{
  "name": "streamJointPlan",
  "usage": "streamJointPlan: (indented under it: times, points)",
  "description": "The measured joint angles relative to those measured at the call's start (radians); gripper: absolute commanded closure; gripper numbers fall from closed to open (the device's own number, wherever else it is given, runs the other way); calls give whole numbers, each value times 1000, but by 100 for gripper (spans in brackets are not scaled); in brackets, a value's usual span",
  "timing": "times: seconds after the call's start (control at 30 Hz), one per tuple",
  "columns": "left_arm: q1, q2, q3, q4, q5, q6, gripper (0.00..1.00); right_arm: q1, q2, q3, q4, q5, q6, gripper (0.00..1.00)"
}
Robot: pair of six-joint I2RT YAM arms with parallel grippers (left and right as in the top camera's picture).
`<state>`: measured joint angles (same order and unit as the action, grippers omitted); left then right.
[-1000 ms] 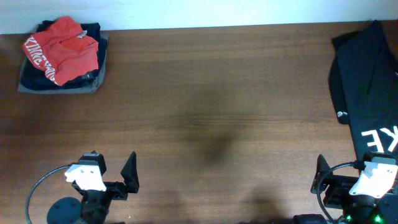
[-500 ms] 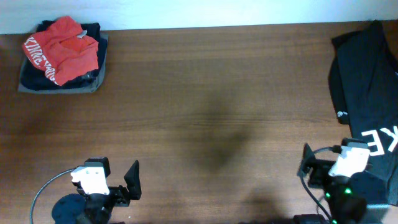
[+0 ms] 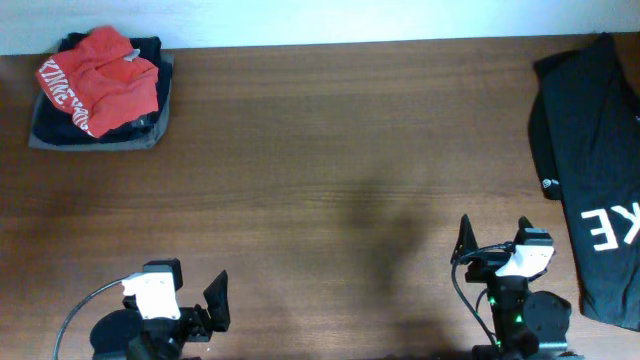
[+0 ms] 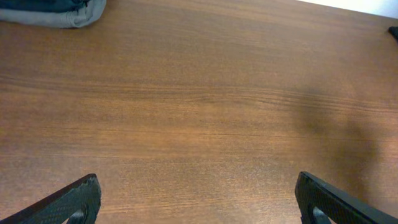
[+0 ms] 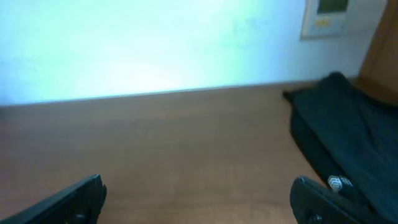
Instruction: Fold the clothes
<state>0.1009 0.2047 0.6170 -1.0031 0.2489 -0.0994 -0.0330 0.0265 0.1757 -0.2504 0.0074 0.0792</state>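
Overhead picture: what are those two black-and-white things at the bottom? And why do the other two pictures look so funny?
Those are two robot arms, the left arm and the right arm, seen by a camera above the table. Each arm ends in a gripper, which is two fingers that pinch like tongs. The other two pictures come from little cameras on the wrists, so the black shapes in their bottom corners are the arm's own fingers. The left gripper and the right gripper are both open and hold nothing. On the table, a crumpled red T-shirt sits on a pile of dark clothes in the far left corner. A black T-shirt lies at the right edge. The red one is the one to fold, and nothing touches it yet.
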Motion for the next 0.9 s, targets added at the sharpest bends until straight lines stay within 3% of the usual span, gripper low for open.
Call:
streamJointPlan:
  times: [0.53, 0.9]
  points:
    - [0, 0, 0, -33, 0, 0, 1, 0, -13, -146, 310, -95, -1, 1]
    - [0, 0, 0, -33, 0, 0, 1, 0, -13, -166, 266, -111, -1, 1]
